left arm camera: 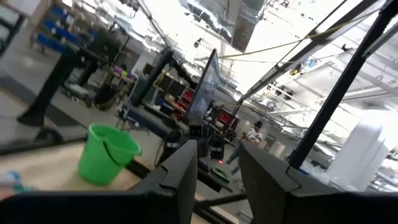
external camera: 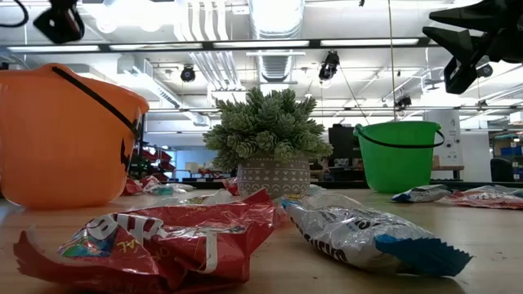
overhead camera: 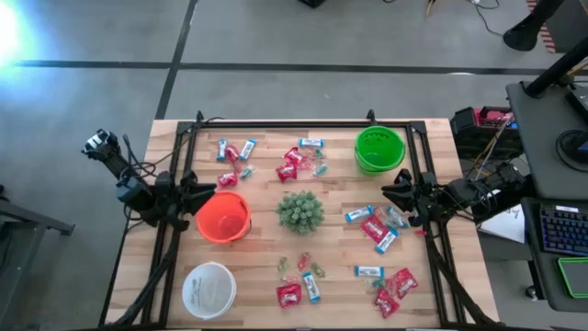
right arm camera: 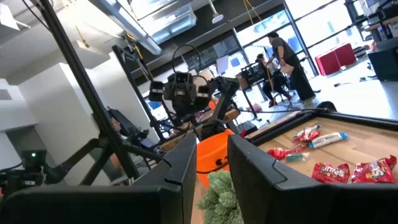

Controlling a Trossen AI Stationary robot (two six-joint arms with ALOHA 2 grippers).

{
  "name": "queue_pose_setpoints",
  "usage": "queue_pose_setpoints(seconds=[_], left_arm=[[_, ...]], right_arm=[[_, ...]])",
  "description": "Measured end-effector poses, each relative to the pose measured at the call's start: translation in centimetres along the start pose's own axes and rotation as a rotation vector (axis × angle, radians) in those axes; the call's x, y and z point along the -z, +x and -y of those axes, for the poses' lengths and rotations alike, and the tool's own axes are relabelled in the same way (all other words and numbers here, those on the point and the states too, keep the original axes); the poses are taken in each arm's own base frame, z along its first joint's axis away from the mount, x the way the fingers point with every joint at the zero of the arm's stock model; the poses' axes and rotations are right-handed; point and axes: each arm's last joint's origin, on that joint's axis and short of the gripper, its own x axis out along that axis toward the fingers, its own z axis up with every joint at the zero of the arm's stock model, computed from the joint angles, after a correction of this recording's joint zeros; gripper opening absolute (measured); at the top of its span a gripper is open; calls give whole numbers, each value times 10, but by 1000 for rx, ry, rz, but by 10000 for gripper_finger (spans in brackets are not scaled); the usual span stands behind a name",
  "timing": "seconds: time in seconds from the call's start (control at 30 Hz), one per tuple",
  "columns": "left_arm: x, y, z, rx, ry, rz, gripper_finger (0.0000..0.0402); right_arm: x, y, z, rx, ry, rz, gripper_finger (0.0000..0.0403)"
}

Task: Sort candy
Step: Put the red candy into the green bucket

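Candy lies scattered on the wooden table [overhead camera: 266, 248]: red packets [overhead camera: 288, 294], blue-and-white bars [overhead camera: 369, 271] and tiny green and pink pieces [overhead camera: 303, 265]. More candy lies at the far side [overhead camera: 294, 158] and at the right [overhead camera: 377, 226]. My left gripper [overhead camera: 208, 189] hovers open at the table's left, beside the orange bucket [overhead camera: 223, 217]. My right gripper [overhead camera: 390, 190] hovers open at the right, near the green bucket [overhead camera: 379, 149]. Both wrist views show nothing between the left fingers [left arm camera: 180, 177] or the right fingers [right arm camera: 177, 171].
A spiky green plant in a pot [overhead camera: 300, 211] stands at the table's middle. A white bowl [overhead camera: 209, 289] sits at the near left. A dark frame [overhead camera: 294, 124] runs around the table's edges. A desk with a keyboard [overhead camera: 562, 230] stands off to the right.
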Motion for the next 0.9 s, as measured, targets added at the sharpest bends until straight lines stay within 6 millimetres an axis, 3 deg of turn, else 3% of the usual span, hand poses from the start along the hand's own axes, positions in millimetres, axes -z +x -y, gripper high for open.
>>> queue_pose_setpoints(seconds=[0.17, 0.4, 0.5, 0.67, 0.9], left_arm=[[-16, 10, 17, -26, 96, 16, 103], [-26, 26, 37, -211, 248, -33, 103], [-28, 32, 45, -276, 273, -41, 103], [-27, 39, 54, -393, 351, -50, 103], [-27, 44, 61, -464, 432, -60, 103]], right_arm=[[0, 0, 0, 11, -69, 7, 84], [-4, 0, 2, 119, -35, 34, 84], [-12, 1, -1, 128, -44, 13, 84], [-29, 3, -6, 243, -177, -167, 84], [-71, 15, -27, 291, -209, -269, 84]])
